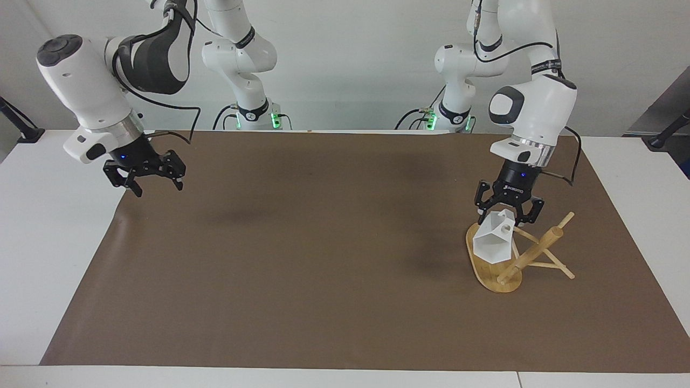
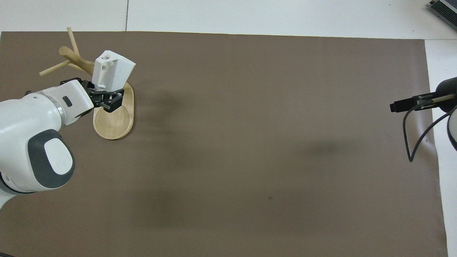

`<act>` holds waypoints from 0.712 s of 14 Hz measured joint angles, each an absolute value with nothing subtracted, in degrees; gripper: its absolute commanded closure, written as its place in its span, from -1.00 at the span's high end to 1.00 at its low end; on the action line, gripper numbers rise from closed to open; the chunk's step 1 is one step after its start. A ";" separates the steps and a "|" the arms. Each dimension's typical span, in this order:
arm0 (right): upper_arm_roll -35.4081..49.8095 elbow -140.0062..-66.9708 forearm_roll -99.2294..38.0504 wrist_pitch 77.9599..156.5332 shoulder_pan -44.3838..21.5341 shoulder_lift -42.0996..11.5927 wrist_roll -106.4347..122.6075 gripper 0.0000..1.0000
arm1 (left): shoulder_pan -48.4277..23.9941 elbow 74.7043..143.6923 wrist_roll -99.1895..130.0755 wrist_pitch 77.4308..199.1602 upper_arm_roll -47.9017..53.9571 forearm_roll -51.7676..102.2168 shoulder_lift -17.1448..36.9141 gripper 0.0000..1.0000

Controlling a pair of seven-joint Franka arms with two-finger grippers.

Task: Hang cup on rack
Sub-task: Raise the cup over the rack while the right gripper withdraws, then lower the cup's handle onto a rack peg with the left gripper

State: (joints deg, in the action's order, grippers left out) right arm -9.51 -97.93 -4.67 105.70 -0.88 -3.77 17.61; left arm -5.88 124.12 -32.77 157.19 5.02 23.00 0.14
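- Brown paper mat (image 1: 323, 258) covers most of a white table (image 1: 48, 226); a plain pale wall stands at the robots' end.
- Cup (image 1: 494, 241): small, matte white, with flat angular facets, a hexagonal rim and a blocky handle pierced by a round hole. It is held in the air, tilted, over the rack's base, at the left arm's end of the table.
- In the facing view the handle hole faces up and toward the post; in the overhead view the handle block with its hole is the cup's (image 2: 113, 71) uppermost part.
- Rack (image 1: 504, 258): light bamboo, smooth. Oval flat base, thick round post, thin round pegs sticking out. The post leans steeply toward the left arm's end of the table instead of standing upright.
- Whether the cup touches a peg cannot be told.
- Left gripper (image 1: 508, 214): black two-finger tool, closed on the cup from above, directly over the rack (image 2: 114, 117) base.
- Right gripper (image 1: 153, 183): fingers spread wide, holding nothing, in the air over the mat's edge at the right arm's end. This arm is moving away toward its own end of the table.
- In the overhead view only the right gripper's (image 2: 403, 105) dark tip and a looping black cable (image 2: 410, 142) show.
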 measured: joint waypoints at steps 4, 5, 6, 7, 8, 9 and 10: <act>-9.42 -91.29 -4.61 96.85 -1.19 -3.25 14.06 1.00 | -6.70 124.12 -29.05 158.25 5.04 22.99 0.78 -1.00; -9.30 -90.06 -4.61 94.81 -1.24 -3.18 13.15 1.00 | -6.70 124.12 -28.83 158.78 4.99 22.99 1.03 -1.00; -9.12 -89.22 -4.61 92.96 -1.32 -3.09 11.61 1.00 | -6.66 124.12 -28.65 159.12 4.85 22.99 1.23 -1.00; -8.89 -88.60 -4.61 91.69 -1.40 -2.89 10.20 1.00 | -6.58 124.12 -28.58 159.38 4.69 22.99 1.39 -1.00; -8.73 -88.16 -4.61 90.76 -1.46 -2.42 9.29 1.00 | -6.49 124.12 -28.50 159.52 4.57 22.99 1.50 -1.00; -8.71 -87.92 -4.61 89.61 -1.50 -1.65 8.81 1.00 | -6.46 124.12 -28.02 159.56 4.48 23.00 1.55 -1.00; -8.78 -87.89 -4.61 88.48 -1.48 -0.84 8.50 1.00 | -6.46 124.12 -27.18 159.56 4.46 23.00 1.58 -1.00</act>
State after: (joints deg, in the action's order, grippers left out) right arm -8.78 -87.89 -4.61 88.48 -1.48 -0.84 8.50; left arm -6.46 124.12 -27.18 159.56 4.46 23.00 1.58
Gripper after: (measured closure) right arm 0.000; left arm 0.273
